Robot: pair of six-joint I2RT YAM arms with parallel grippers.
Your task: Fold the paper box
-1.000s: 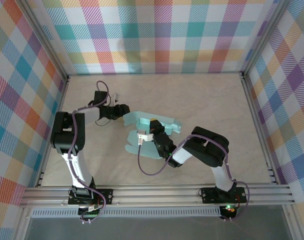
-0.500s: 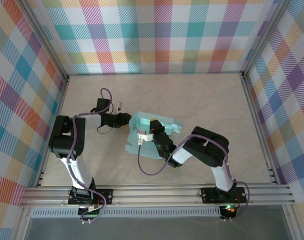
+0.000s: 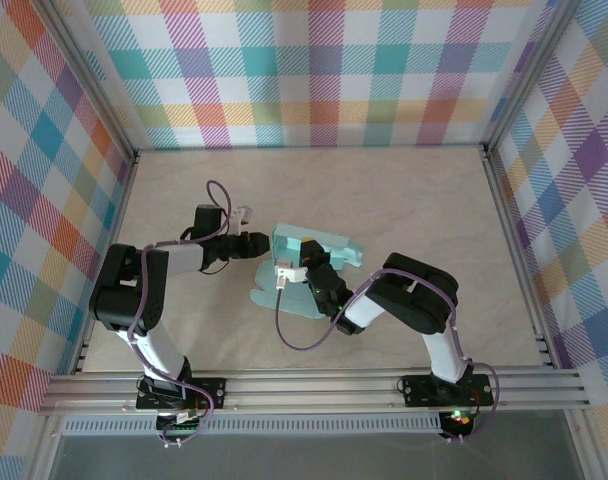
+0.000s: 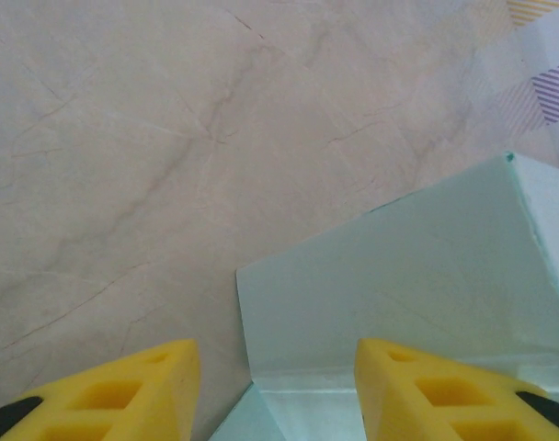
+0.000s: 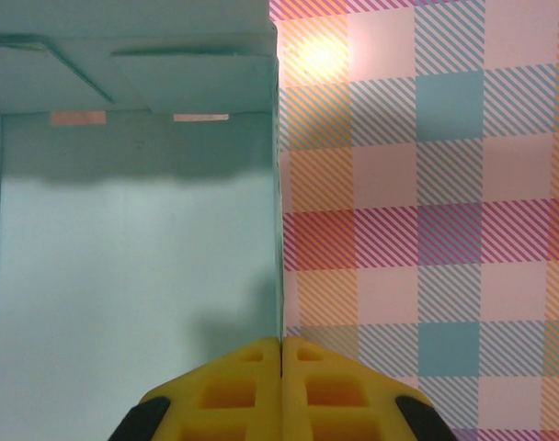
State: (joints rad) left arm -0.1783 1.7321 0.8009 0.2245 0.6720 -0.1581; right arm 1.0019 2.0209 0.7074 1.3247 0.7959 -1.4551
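The paper box (image 3: 329,252) is pale mint-green card, partly folded, lying mid-table with its left flap (image 3: 283,241) raised. My left gripper (image 3: 262,243) is at that flap's left edge. In the left wrist view it is open (image 4: 275,395), and the flap (image 4: 399,276) with its fold line lies between the yellow fingers (image 4: 123,390) without touching them. My right gripper (image 3: 312,253) reaches in over the box from the near side. In the right wrist view it is shut (image 5: 280,367) on the thin edge of an upright card wall (image 5: 132,239), pinched edge-on between the pads.
Bare beige marbled tabletop (image 3: 404,190) surrounds the box. Plaid walls (image 3: 314,70) close the back and both sides. An aluminium rail (image 3: 314,390) with both arm bases runs along the near edge. A purple cable (image 3: 294,335) loops beside the right arm.
My left gripper has moved right and nearer, up to the box's left flap, which now stands steeper. The right arm and its grip have not moved.
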